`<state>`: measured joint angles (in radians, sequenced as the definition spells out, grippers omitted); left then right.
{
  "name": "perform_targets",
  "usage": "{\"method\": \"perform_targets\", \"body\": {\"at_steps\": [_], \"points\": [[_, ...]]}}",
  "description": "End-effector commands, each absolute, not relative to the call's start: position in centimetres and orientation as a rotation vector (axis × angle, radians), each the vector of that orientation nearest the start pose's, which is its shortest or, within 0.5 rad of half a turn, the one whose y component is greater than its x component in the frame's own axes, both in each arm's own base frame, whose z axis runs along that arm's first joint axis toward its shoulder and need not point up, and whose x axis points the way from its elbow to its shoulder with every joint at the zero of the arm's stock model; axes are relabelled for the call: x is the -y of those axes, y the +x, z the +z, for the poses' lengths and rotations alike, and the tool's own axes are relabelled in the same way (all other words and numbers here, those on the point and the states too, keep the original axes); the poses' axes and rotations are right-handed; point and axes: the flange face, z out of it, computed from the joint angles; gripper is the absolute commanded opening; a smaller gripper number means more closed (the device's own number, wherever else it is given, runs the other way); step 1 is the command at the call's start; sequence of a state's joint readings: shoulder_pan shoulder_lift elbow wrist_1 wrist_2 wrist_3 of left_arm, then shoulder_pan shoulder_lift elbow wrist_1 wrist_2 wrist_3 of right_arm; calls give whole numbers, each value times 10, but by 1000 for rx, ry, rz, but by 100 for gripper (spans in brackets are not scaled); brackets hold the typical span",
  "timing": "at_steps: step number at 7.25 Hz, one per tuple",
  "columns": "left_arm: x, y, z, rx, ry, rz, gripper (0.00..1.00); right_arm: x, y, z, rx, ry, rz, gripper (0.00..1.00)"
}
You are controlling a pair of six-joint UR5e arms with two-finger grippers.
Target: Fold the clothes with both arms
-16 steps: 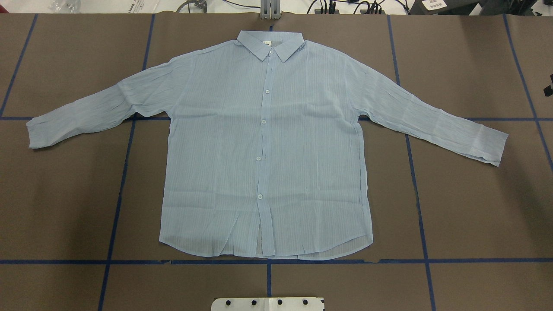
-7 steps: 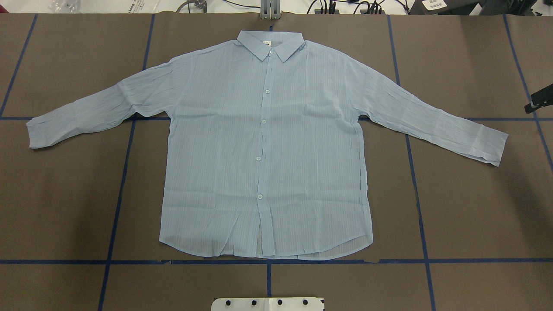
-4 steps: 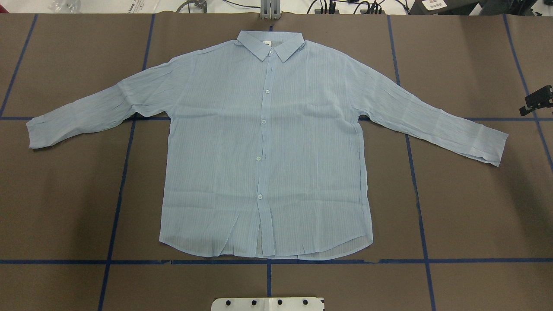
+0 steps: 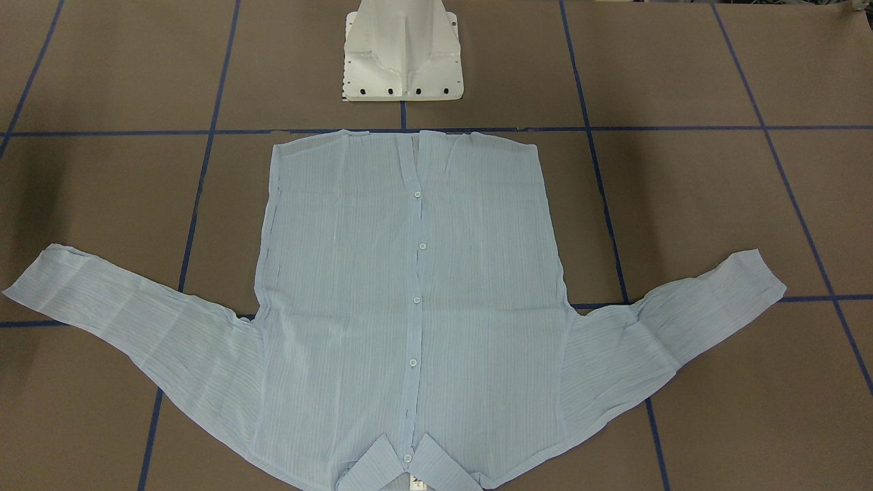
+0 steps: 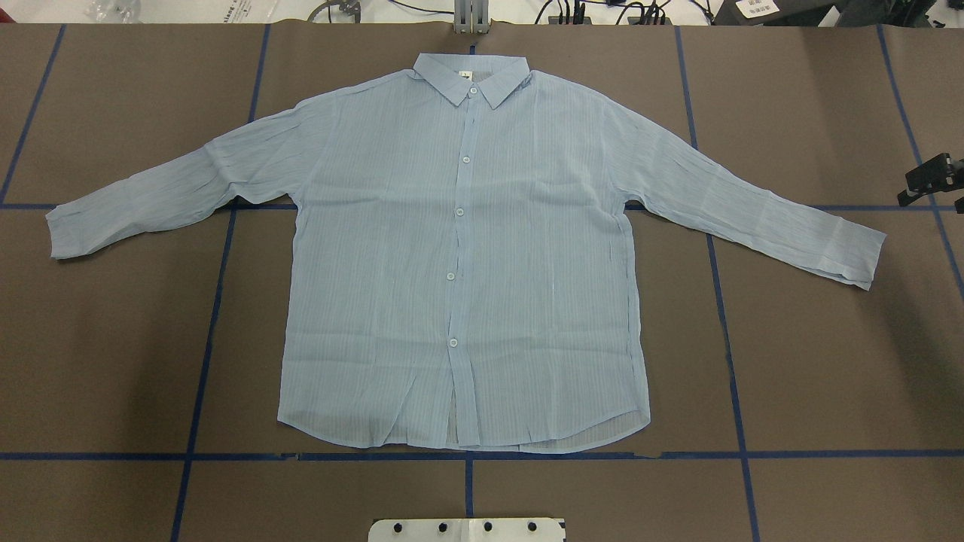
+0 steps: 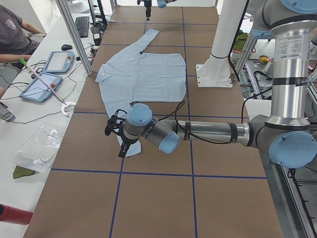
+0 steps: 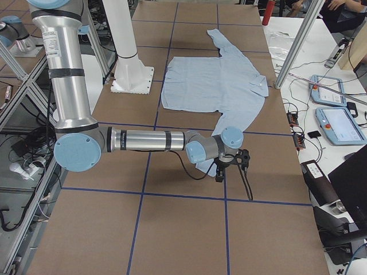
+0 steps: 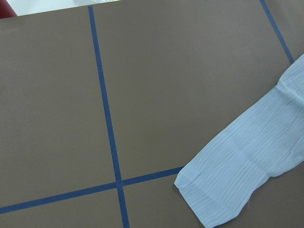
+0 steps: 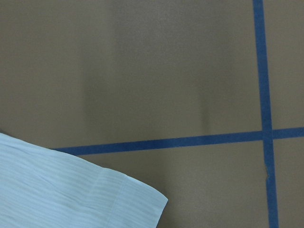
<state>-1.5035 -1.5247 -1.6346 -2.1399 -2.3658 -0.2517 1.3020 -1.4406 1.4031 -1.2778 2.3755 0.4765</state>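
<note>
Shirt [image 5: 467, 248] flat, buttons up, sleeves spread. Right gripper [image 5: 922, 184] hangs just outboard of one cuff [image 9: 71, 190]. Left gripper [image 6: 121, 148] sits close by the other cuff [image 8: 213, 194]. Finger spread: wide open on both. Risk: the cloth is thin, so fingers may nip one layer or skid, dragging a sleeve crooked.

Left arm [image 6: 208, 131] and right arm [image 7: 146, 139]: silver tubes, grey joints, light-blue round caps (black bands ring the upright segments), black cables [image 7: 246, 186] trailing alongside; a label [image 6: 292, 47], perhaps printed text, marks each upright tube.
</note>
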Motion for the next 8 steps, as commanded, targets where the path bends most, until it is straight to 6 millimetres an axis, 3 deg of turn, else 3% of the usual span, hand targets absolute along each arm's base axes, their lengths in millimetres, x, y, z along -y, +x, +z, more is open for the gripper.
{"method": "perform_targets", "body": {"at_steps": [1,2,3,5,8], "points": [[497,-29,582,-850,427,62,100,561,-105,640,831,-81,83,96],[497,-29,582,-850,427,62,100,562,-106,637,841,-42,70,96],[497,-29,582,-850,425,62,100,563,-112,659,853,1,116,96],[498,-29,582,-850,427,62,100,553,-126,679,886,21,177,95],[499,-29,580,-850,428,63,100,549,-127,683,892,-1,191,92]]}}
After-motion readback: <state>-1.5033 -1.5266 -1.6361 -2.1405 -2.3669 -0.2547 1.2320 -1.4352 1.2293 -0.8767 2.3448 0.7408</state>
